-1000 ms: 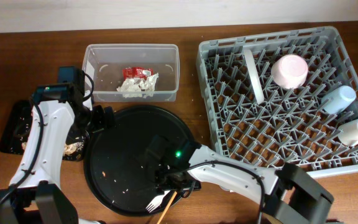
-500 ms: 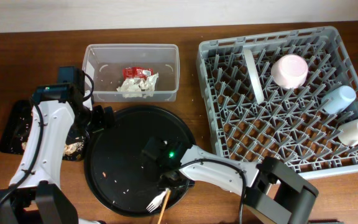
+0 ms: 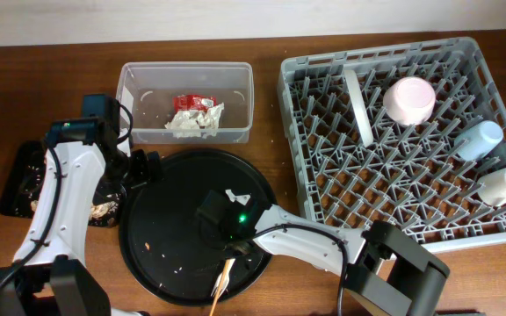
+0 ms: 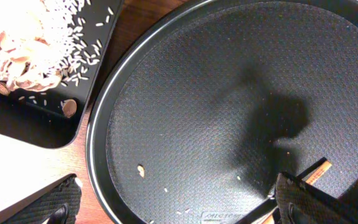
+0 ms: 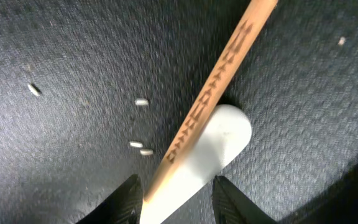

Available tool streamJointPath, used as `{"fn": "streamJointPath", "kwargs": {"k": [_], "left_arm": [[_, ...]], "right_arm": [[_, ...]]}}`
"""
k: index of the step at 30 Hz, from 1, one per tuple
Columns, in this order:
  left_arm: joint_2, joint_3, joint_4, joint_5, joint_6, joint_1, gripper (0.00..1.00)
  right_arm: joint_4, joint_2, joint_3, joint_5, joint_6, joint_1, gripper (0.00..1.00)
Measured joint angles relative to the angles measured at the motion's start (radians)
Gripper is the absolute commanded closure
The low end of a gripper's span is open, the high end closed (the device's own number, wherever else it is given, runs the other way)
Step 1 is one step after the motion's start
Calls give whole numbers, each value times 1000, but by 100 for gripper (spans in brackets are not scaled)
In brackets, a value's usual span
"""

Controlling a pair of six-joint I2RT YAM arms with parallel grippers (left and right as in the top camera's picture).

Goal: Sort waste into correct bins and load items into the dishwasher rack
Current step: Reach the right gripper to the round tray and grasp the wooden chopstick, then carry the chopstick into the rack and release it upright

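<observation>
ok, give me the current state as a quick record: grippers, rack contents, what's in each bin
left gripper: open, empty, above round tray rim
right gripper: fingers either side of chopstick and fork handle on round tray; grip unclear
rack: plate, pink bowl, blue cup, white cup
clear tub: red wrapper, tissue
black tray: rice, brown bit

The left arm (image 3: 64, 184) bends beside the left rim of the large round black plastic tray (image 3: 174, 211), its left gripper (image 4: 176, 190) spread wide just above that rim. The right arm (image 3: 314, 250) reaches in over the tray's right edge, right gripper (image 5: 176, 193) pointing down, jaws partly narrowed.
</observation>
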Motion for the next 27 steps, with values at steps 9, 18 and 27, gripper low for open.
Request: {"fn": "streamJointPath", "kwargs": {"k": [9, 18, 27], "left_arm": [[0, 0, 0, 0, 0, 0, 1], [0, 0, 0, 0, 0, 0, 1], [0, 0, 0, 0, 0, 0, 1]], "right_arm": [[-6, 0, 0, 12, -132, -175, 65], [-109, 0, 0, -179, -183, -208, 62], [-146, 0, 0, -238, -101, -62, 62]]}}
